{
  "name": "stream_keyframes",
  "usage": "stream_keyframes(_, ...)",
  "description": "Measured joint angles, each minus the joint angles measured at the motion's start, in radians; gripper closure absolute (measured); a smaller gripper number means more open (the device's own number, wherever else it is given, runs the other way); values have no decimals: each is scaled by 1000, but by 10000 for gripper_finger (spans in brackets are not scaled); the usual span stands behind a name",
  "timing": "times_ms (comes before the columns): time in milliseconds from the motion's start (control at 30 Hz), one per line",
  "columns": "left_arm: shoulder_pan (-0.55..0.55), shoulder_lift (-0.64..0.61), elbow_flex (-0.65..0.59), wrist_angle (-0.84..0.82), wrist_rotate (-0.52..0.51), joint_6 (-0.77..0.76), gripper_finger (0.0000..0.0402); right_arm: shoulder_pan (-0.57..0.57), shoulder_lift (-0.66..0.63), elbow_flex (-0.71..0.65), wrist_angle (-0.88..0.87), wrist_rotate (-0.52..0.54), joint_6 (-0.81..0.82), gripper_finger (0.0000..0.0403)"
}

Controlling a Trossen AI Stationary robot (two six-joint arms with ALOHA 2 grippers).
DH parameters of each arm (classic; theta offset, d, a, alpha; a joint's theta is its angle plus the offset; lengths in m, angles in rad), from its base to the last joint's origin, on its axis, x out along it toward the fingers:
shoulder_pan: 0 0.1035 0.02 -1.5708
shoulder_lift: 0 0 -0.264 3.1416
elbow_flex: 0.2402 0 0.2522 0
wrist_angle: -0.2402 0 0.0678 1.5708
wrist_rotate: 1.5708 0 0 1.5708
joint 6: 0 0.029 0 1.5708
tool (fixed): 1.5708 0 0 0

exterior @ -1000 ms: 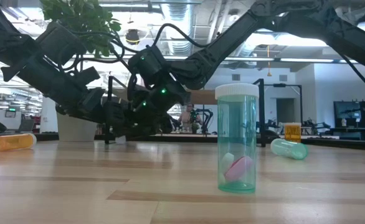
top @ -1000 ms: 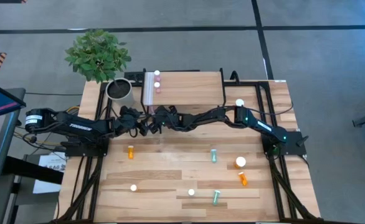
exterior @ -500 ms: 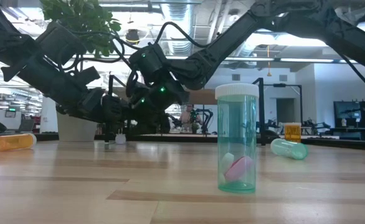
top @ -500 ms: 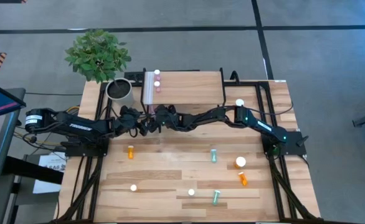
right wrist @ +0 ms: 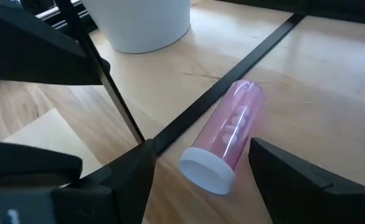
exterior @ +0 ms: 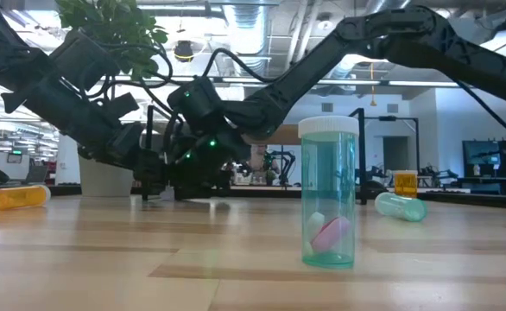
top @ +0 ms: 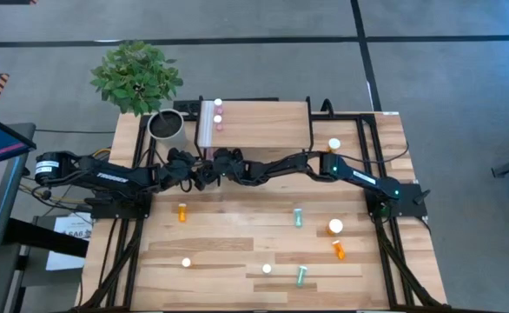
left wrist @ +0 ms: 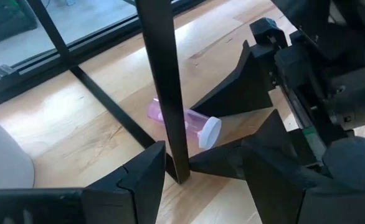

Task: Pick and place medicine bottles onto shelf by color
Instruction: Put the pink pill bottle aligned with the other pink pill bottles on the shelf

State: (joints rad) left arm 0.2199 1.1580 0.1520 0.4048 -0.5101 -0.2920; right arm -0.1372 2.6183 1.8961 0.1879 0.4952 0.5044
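A pink medicine bottle with a white cap lies on its side on the table, beside a black floor bar of the shelf. My right gripper is open and low over the table. Its fingers stand on either side of the bottle's cap end, apart from it. In the high view my right gripper is at the shelf's near left corner. My left gripper is open just left of it, facing the shelf leg, with the pink bottle behind that leg. Two pink bottles stand on the shelf.
A white plant pot stands left of the shelf. Orange bottles and teal bottles are scattered over the near half of the table. Another orange bottle stands at the far right. A teal bottle stands upright near the front edge.
My right gripper has sunk toward the tabletop at the shelf's near left corner and rolled a little, and its arm has dropped lower. My left arm has kept still.
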Motion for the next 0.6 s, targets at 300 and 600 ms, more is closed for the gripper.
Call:
stream_keyframes(300,0,0,0,-4,0,0,204,6,-3,-2,-28,14,-6,204)
stream_keyframes(600,0,0,0,-4,1,0,204,17,-4,-2,-49,22,-16,296)
